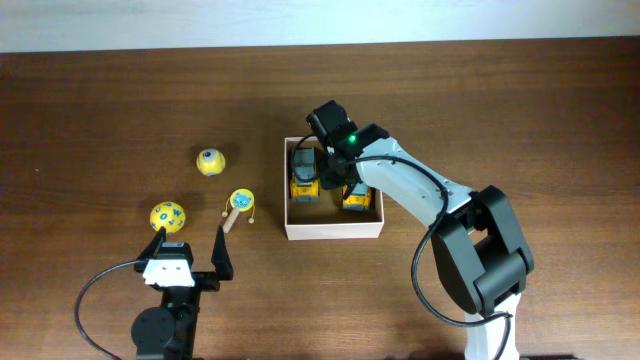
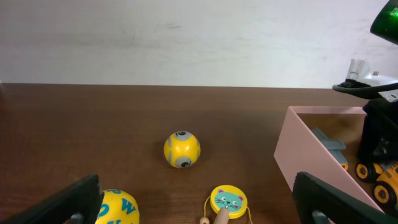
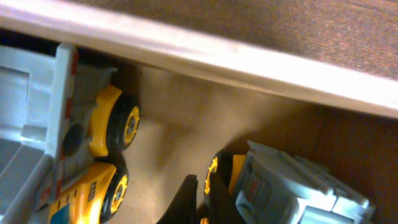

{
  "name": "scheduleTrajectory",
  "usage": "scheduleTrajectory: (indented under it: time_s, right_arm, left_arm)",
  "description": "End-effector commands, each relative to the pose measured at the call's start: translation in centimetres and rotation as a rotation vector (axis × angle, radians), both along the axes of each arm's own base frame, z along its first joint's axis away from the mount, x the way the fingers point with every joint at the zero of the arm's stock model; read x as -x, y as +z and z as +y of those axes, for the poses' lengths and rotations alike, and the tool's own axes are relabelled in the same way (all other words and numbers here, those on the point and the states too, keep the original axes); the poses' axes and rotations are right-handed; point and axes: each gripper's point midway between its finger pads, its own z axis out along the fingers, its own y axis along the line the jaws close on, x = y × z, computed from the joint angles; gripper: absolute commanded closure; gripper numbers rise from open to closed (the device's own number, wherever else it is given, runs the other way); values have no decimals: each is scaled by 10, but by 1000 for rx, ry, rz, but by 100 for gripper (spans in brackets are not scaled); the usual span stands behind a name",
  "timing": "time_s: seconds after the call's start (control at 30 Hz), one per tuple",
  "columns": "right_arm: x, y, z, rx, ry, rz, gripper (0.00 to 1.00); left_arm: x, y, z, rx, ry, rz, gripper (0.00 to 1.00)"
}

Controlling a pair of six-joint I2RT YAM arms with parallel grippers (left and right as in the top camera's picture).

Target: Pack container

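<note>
The container (image 1: pixel 330 228) is a square shallow box with white walls and a tan inside, at the table's middle. It also shows in the left wrist view (image 2: pixel 311 155) and the right wrist view (image 3: pixel 217 56). Two yellow and grey toy trucks lie in it, one at the left (image 1: pixel 304 176) (image 3: pixel 81 155) and one at the right (image 1: pixel 356 196) (image 3: pixel 292 186). My right gripper (image 1: pixel 333 168) (image 3: pixel 202 196) is down inside the box between the trucks, shut and empty, beside the right truck's wheel. My left gripper (image 1: pixel 190 245) (image 2: pixel 199 208) is open and empty, raised near the front edge.
Left of the box lie a yellow ball with an eye (image 1: pixel 210 160) (image 2: pixel 182 149), a yellow ball with blue letters (image 1: pixel 167 215) (image 2: pixel 118 208) by my left finger, and a small cat-face drum on a wooden stick (image 1: pixel 240 203) (image 2: pixel 228 201).
</note>
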Motion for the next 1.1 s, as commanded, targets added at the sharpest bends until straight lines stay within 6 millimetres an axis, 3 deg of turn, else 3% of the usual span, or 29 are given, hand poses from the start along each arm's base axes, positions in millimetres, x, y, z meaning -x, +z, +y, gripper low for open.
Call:
scheduleTrajectory:
  time_s: [0.0,0.67,0.87,1.07]
  right_arm:
    - [7,-5,-2,17,15,26,96]
    - [-5,1,2,41,128,-30,96]
    - [-11,30,6,35,131,-43,96]
    - [-4,60,10,43,155,-23,96]
  left_arm:
    - [0,-2,-1,-15,-10,-2,1]
    - [0,-2,-1,-15,-10,-2,1]
    - [0,-2,-1,-15,-10,-2,1]
    - [0,-2,-1,-15,-10,-2,1]
